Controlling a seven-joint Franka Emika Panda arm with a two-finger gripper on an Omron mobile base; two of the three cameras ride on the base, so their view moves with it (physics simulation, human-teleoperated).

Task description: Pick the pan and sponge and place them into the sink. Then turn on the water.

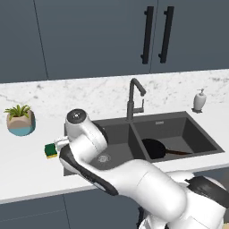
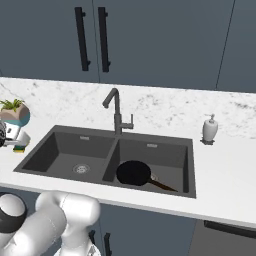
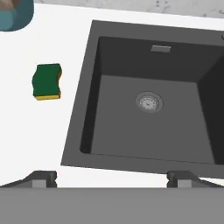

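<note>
pan [image 2: 134, 173]: black, lies in sink's [image 2: 150, 192] right basin, handle toward you, rightward.
sponge [image 2: 20, 148]: on counter [image 2: 230, 175] left of sink, just beside hand at your frame's left edge.
faucet [image 2: 116, 114]: behind the divider.

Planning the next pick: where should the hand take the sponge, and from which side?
Grip the sponge across its two long side faces, coming straight down from above. It lies flat on the white counter, green face up, left of the sink, with free space all round. The hand is open, its fingers wide apart, offset over the sink's near rim.
</note>
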